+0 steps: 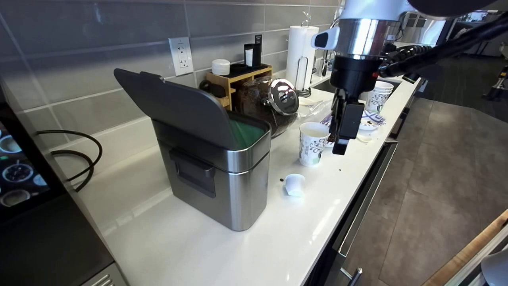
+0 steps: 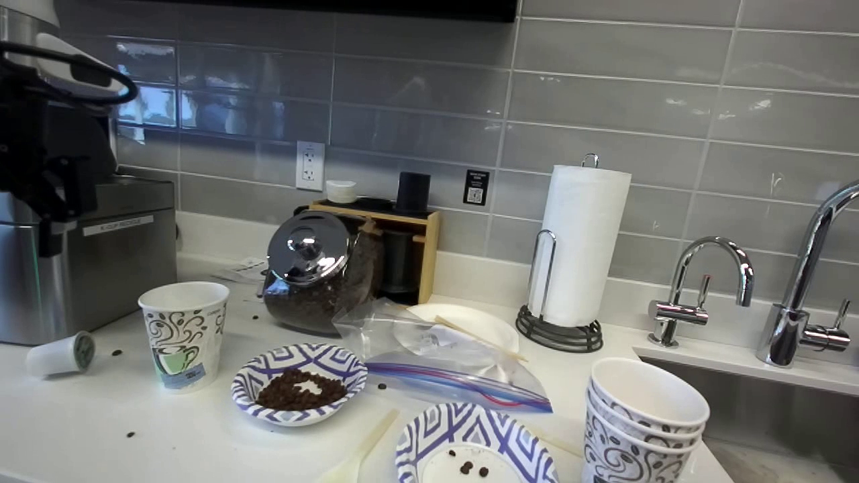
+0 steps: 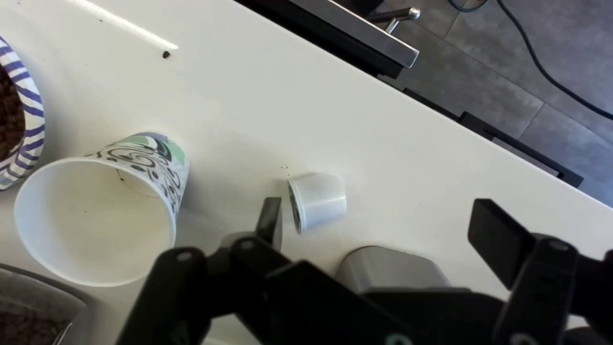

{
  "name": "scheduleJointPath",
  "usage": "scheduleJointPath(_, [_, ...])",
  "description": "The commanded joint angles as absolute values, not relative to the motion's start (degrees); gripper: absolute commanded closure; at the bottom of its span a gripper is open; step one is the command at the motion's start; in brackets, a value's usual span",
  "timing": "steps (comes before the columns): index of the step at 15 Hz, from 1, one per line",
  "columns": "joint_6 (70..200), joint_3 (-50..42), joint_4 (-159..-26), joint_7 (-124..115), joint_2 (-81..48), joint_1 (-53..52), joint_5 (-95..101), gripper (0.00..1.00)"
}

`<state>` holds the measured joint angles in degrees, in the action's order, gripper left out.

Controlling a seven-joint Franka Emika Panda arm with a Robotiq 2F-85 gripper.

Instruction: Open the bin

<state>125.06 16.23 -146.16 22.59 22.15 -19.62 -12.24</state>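
The bin (image 1: 250, 190) is a brushed steel box on the white countertop. Its dark grey lid (image 1: 184, 105) stands raised and tilted back, and a green lining (image 1: 248, 133) shows inside. In an exterior view the bin (image 2: 127, 251) is at the left edge, partly covered by the arm. In the wrist view only a steel end of the bin (image 3: 392, 266) shows, at the bottom behind the gripper's body. My gripper (image 3: 383, 220) is open and empty, its fingers wide apart. In an exterior view the gripper (image 1: 343, 145) hangs above the counter, beside the bin and apart from it.
A white pod (image 3: 318, 201) lies on its side near the bin. A paper cup (image 1: 311, 145) stands beyond it. A tilted jar of coffee beans (image 2: 322, 282), a bowl of beans (image 2: 302, 386) and a paper towel roll (image 2: 584, 248) stand along the counter.
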Motion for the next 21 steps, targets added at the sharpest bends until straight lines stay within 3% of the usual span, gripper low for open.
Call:
scheduleJointPath(1, [125.00, 14.78, -146.07, 22.04, 22.04, -21.12, -11.54, 0.00])
scheduleJointPath(21, [145.49, 16.13, -147.96, 26.50, 4.97, -22.29, -10.44, 0.00])
